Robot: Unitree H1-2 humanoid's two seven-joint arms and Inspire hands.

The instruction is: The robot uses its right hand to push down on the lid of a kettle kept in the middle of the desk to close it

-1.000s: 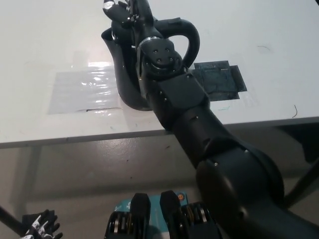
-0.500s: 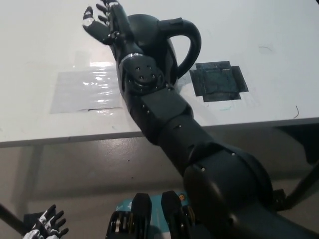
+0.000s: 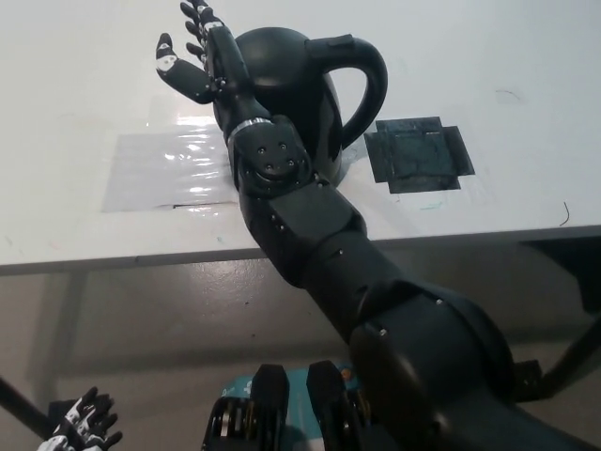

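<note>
The black kettle point(image 3: 282, 89) stands near the middle of the white surface point(image 3: 75, 94), with its big curved handle point(image 3: 362, 85) pointing to the right side of the picture. A second ago the right robot hand point(image 3: 192, 56) was on top of the kettle, over its lid. Now it has swung off to the left side of the kettle, and it is spread out with its fingers point(image 3: 167, 52) apart, holding nothing. The black arm still crosses in front of the kettle's body. With the hand out of the way, the round top of the kettle shows, and the lid point(image 3: 272, 42) looks flat and down, with no gap that can be seen. So the push looks done and the kettle looks closed, though part of the top is hidden behind the hand, so this is only a good guess. The kettle itself has not tipped over or slid away. A shiny clear sheet point(image 3: 164, 169) lies on the surface to the left of the kettle, and a dark square patch point(image 3: 418, 155) lies to its right. The left robot hand point(image 3: 80, 427) rests low at the bottom left corner, away from the surface, with its fingers spread and nothing in it.
</note>
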